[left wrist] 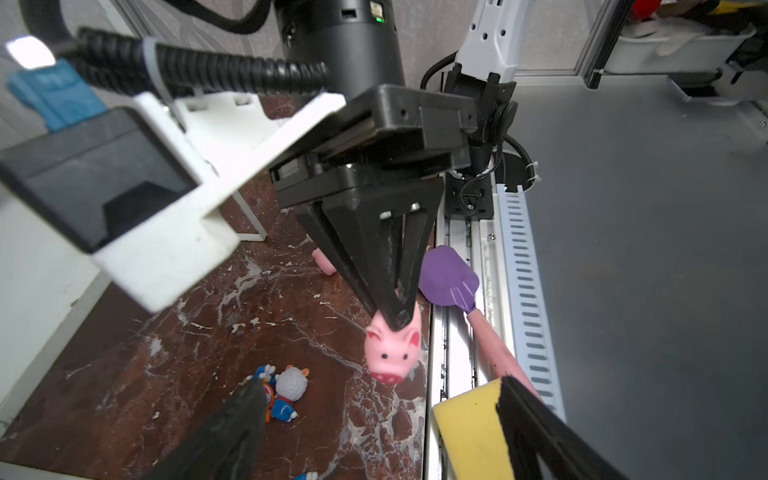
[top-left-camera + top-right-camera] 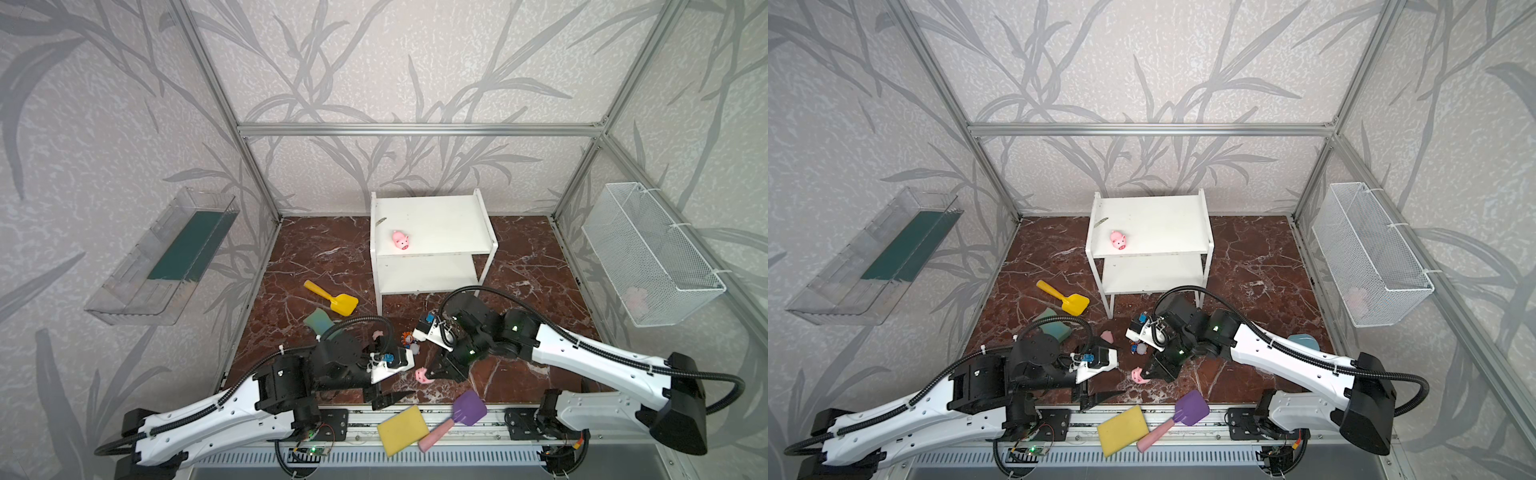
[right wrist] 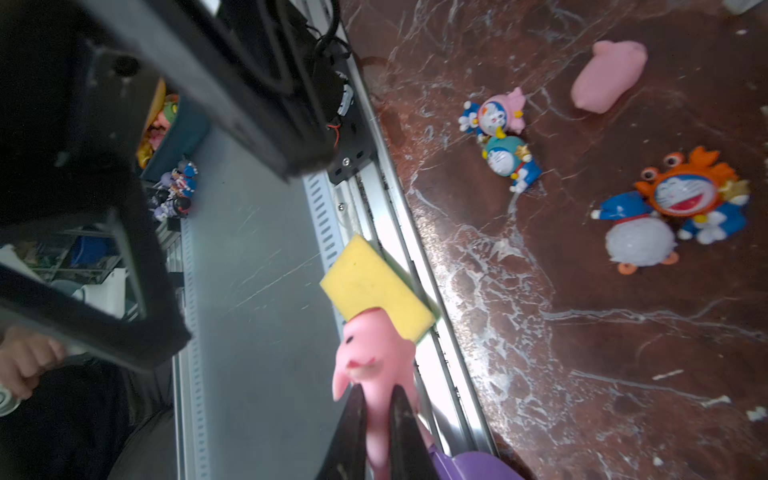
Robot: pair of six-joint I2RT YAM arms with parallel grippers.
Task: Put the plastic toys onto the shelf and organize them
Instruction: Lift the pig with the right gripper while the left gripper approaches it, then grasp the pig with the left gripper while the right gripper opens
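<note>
A brown marbled surface (image 2: 519, 266) inside a metal-framed enclosure with leaf-patterned walls was observed. At the left, the left end effector (image 2: 392, 400) was found released, its fingers spread with nothing between them, held well up by the near edge. Just beyond it, one loose pig (image 2: 377, 333) was noted lying on the surface. Four small figurines (image 3: 509, 160) were recorded nearby in two pairs, all on the surface. To their right, a held pig (image 1: 392, 353) was seen clenched at its rear end by the right end effector (image 1: 399, 320), close to the front edge. Further back, the shelf (image 2: 449, 224) carried a single shelved pig (image 2: 401, 240) on its upper board; no toy was seen on the lower board. The task was judged to be at an early stage: one toy placed, one in the grip, the rest yet to be collected and arranged.
</note>
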